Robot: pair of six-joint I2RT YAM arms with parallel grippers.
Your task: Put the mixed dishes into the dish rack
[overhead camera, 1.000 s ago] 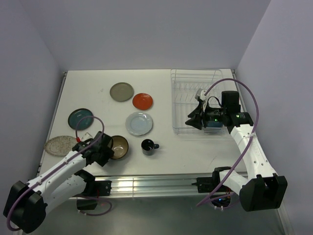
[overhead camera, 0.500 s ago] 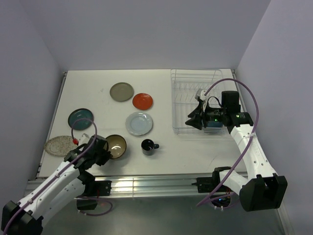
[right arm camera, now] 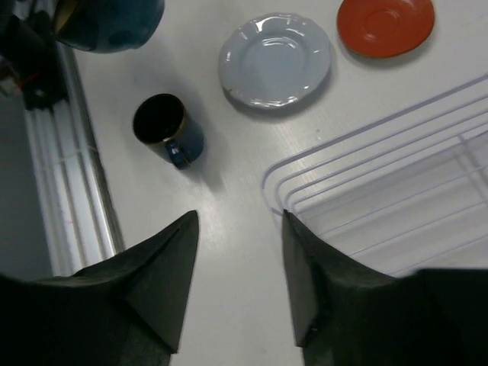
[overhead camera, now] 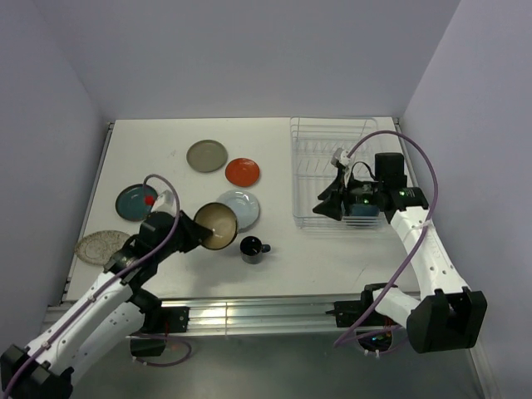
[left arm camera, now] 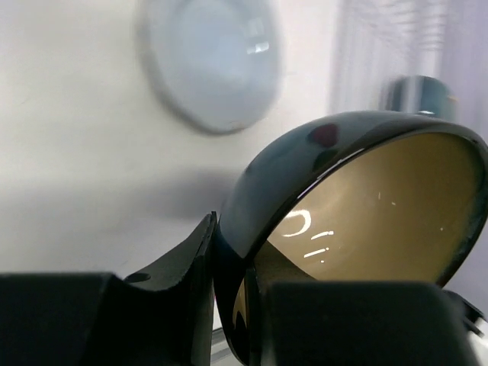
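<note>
The left gripper (overhead camera: 196, 233) is pinched nearly closed on the rim of the brown bowl (overhead camera: 216, 226). One finger sits inside the rim and one outside. The bowl is held off the table (overhead camera: 166, 133) and tipped on edge, its tan inside facing the rack (overhead camera: 332, 158). In the left wrist view the bowl (left arm camera: 366, 206) fills the space just past the fingers (left arm camera: 179, 263).

Relative to this gripper:
- The pale plate (overhead camera: 239, 206) lies flat just beyond the bowl.
- The mug (overhead camera: 252, 248) stands just to the right of the bowl, toward the near edge.
- The teal bowl (overhead camera: 133, 202) lies close on the far left.
- A speckled plate (overhead camera: 100, 247) lies to the left.
- The orange plate (overhead camera: 242, 172) and the grey plate (overhead camera: 206, 155) lie farther off.
- The rack is well apart to the right.

The right gripper (overhead camera: 326, 208) hangs over the rack's near-left corner, its jaws about half open with nothing between them. In the right wrist view, bare table shows between the fingers (right arm camera: 164, 282). The rack wires (right arm camera: 396, 191) run ahead on the right, and the mug (right arm camera: 164, 126) stands ahead on the left. The pale plate (right arm camera: 276, 59) lies farther ahead, with the orange plate (right arm camera: 385, 24) beyond it to the right.
</note>
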